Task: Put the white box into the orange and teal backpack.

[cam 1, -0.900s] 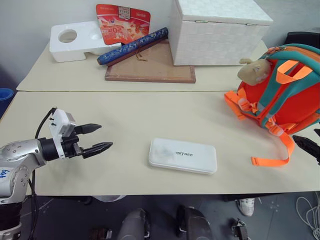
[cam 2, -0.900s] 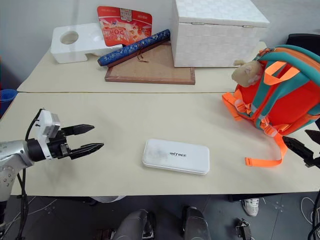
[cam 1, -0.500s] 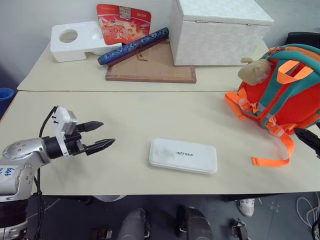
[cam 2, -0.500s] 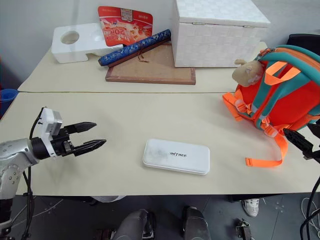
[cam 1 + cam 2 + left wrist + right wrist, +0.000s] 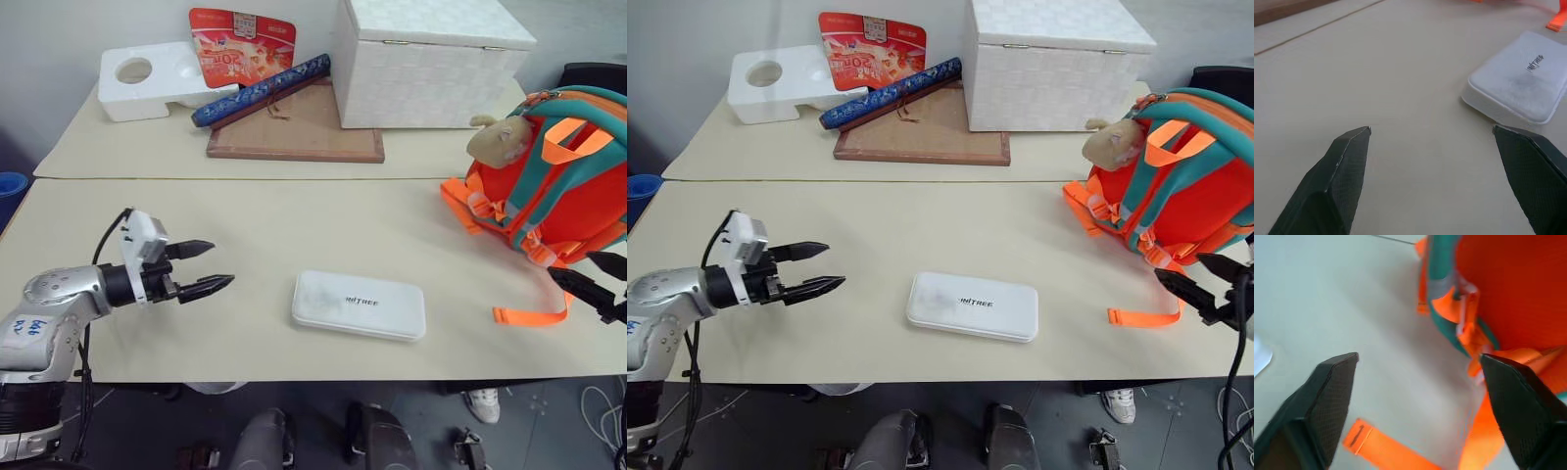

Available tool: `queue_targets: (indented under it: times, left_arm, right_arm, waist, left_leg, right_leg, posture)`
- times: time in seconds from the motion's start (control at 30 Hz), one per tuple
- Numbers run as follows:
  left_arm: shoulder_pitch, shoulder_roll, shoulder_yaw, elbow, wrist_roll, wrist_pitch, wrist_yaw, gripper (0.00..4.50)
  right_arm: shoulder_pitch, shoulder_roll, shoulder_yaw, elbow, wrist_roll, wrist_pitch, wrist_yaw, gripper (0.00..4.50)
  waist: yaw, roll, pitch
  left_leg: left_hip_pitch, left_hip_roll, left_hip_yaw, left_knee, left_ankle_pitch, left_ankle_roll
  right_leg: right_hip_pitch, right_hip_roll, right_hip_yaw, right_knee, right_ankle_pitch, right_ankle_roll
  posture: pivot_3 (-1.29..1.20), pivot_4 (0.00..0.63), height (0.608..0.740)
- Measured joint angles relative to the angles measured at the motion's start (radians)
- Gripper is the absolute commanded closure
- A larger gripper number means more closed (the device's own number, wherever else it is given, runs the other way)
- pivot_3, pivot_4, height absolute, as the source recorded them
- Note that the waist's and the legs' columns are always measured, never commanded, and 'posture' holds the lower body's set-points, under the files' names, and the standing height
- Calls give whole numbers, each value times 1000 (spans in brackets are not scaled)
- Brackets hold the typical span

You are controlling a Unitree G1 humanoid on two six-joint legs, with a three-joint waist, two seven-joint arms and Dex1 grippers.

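One white box [image 5: 359, 305] and one orange and teal backpack [image 5: 554, 186] occupy the table [image 5: 245, 215]. Both the left gripper [image 5: 204, 268] and the right gripper [image 5: 1193, 284] stand spread wide, holding nothing, with bare tabletop between the left one and the box.

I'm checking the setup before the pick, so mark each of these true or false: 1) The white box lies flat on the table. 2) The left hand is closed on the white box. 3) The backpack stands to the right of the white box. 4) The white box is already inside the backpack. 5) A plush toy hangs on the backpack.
1) True: the white box lies flat on the table.
2) False: the left hand is open, apart from the box and holding nothing.
3) True: the orange and teal backpack stands to the box's right.
4) False: the box is still out on the table.
5) True: a beige plush toy sits at the backpack's upper left.
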Motion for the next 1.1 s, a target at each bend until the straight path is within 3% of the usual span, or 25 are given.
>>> queue_targets:
  times: [0.17,0.33,0.57,0.77,1.1]
  left_arm:
    - [-30,29,-102,2,72,-57,-69,2752]
    - [-99,-12,-228,3,133,-90,-93,4355]
    - [-169,-60,-381,48,272,-111,-81,4458]
    - [-214,-117,-399,63,291,-118,-78,4458]
    - [-215,-170,-431,74,320,-145,-90,4458]
  right_arm:
    - [-33,-59,120,-20,-19,-23,108,2962]
    - [-154,-78,306,-29,-52,-63,206,4500]
    - [-268,-96,584,-13,-194,-132,296,4500]
    - [-302,-97,673,3,-257,-194,356,4500]
    - [-351,-36,724,41,-307,-220,337,4500]
  waist:
    - [-2,0,0]
    - [0,0,0]
    - [5,0,0]
    - [4,0,0]
    - [2,0,0]
  left_leg:
    - [0,0,0,0,0,0]
    - [0,0,0,1,0,0]
    - [-2,-1,0,2,1,2]
    - [-2,-1,0,4,2,2]
    - [-1,-1,0,4,3,2]
  right_leg:
    - [0,0,0,0,0,0]
    - [0,0,-1,0,0,0]
    - [0,0,-2,0,0,0]
    - [0,0,-2,0,0,1]
    - [0,0,-3,2,0,1]
  posture:
    - [0,150,740]
    - [0,150,740]
    - [0,150,740]
    - [0,150,740]
    - [0,150,740]
